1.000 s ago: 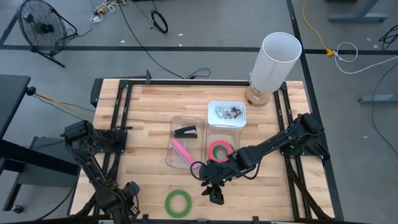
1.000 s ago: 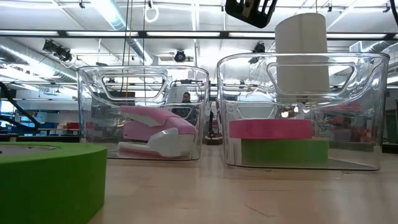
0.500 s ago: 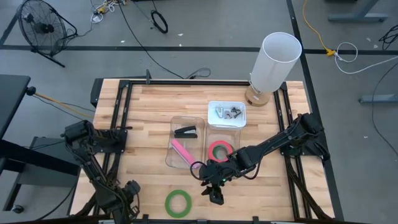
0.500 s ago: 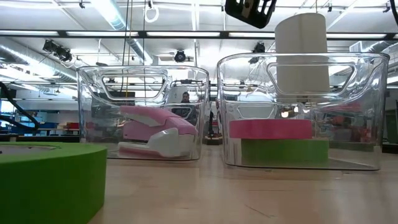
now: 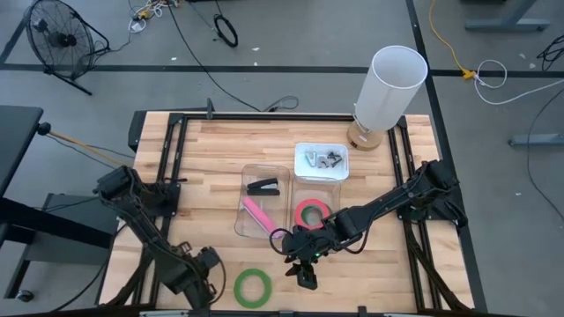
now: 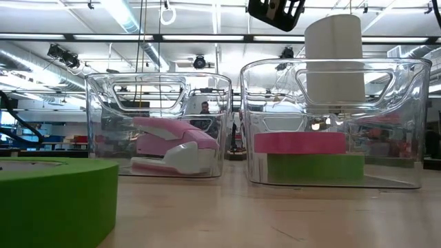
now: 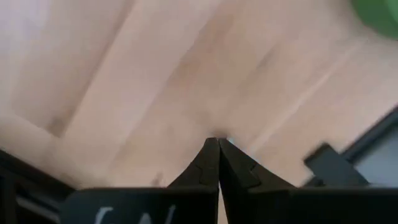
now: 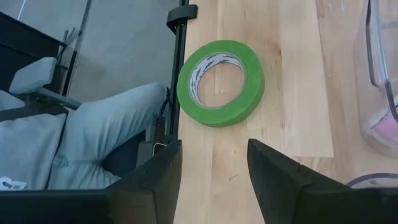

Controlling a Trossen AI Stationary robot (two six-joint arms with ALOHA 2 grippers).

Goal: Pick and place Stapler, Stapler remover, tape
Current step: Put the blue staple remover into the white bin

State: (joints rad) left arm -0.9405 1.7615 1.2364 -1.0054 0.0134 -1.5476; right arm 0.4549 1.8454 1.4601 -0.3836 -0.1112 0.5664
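Your low view cuts off the loose green tape (image 6: 55, 200) at its left edge and shows only a sliver of the right gripper (image 6: 275, 12) up top. The wooden table (image 5: 211, 150) stands on grey floor, with a fan (image 5: 55, 37) beyond it. The loose tape lies flat near the front edge, its hole facing up. The left gripper (image 5: 204, 271) sits just beside it with its fingers pressed together. The right gripper hovers with its fingers spread, and the tape lies ahead of it. Red tape (image 5: 312, 213) rests on a green roll in a bin (image 5: 328, 195).

One tape roll (image 5: 253, 286) is lying loose on the counter (image 5: 211, 167) near the front edge. Behind it two clear bins are sitting side by side: stapler (image 5: 258, 212) in the left bin (image 5: 263, 200), two stacked tape rolls (image 5: 313, 212) in the right.
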